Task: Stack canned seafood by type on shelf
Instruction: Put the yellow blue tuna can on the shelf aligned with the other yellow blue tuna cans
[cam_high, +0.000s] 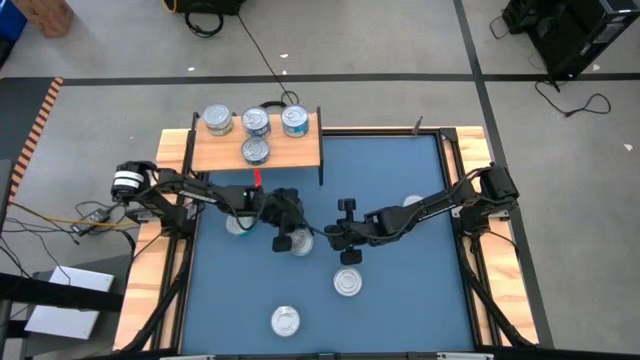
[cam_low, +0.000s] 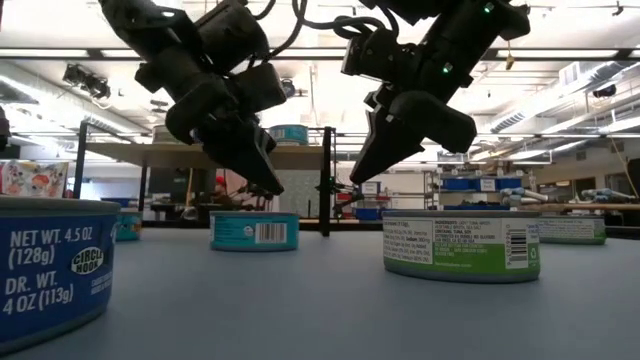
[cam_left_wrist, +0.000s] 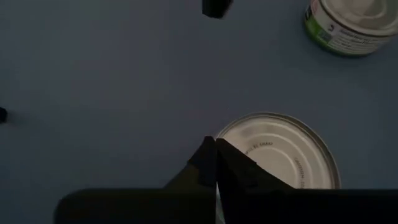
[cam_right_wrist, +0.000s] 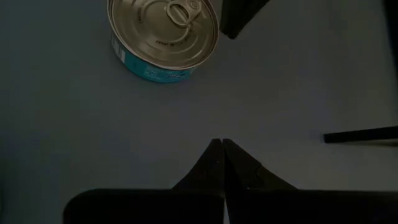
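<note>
Silvery-lidded tins, 4 of them, sit on the wooden shelf (cam_high: 290, 152) while others lie on the blue table (cam_high: 400, 310), where both the left gripper (cam_high: 285, 243) and right gripper (cam_high: 336, 237) hover pinched closed, empty.

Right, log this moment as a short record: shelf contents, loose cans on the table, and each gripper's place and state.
shelf: light wood board at the table's far left corner
cans on shelf: four; three in a row at the back, one in front
loose cans on table: at least five visible on the blue table
left gripper: shut, holding nothing, above a can near table centre
right gripper: shut, holding nothing, over bare table near centre
</note>
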